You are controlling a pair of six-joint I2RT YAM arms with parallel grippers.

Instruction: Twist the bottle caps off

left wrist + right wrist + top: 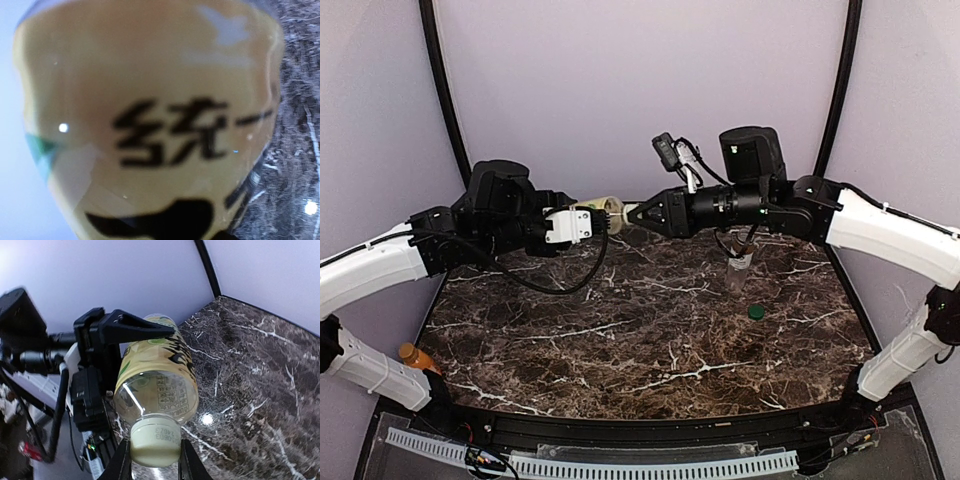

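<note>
My left gripper [590, 218] is shut on the tall yellow-labelled bottle [607, 210] and holds it level above the back of the table. The bottle fills the left wrist view [150, 100]. In the right wrist view the left gripper's black fingers [130, 327] clamp the bottle's body [157, 375]. My right gripper [628, 213] is shut on the bottle's pale cream cap [155, 440], one finger on each side [154, 462]. The short clear bottle [738, 268] stands uncapped at the right. The dark green cap [756, 311] lies on the table near it.
The squat orange bottle [416, 356] lies at the table's near left edge, beside the left arm. The dark marble table [640, 340] is bounded by a grey curved backdrop with black poles. A black cable [560, 285] hangs under the left wrist.
</note>
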